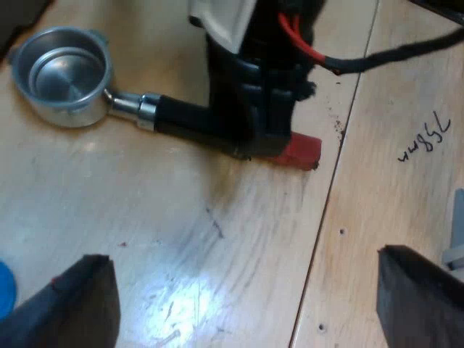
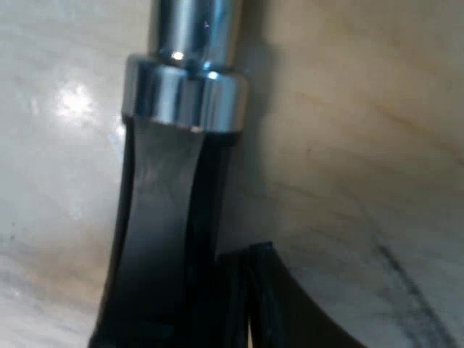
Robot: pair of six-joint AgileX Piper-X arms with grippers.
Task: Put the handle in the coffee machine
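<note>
The left wrist view takes in the whole holder, lying flat on the wooden table. Its basket is open upward and its red end pokes out past the right gripper, which sits down over the dark handle. The right wrist view gives the close detail: the shiny collar and the handle against the table (whether that gripper clamps it, I cannot tell). The left gripper hangs over the wood, fingers spread wide, holding nothing. A blue object sits just beside one finger, and pen marks lie beyond a seam.

Holder on table; right hand at handle
</note>
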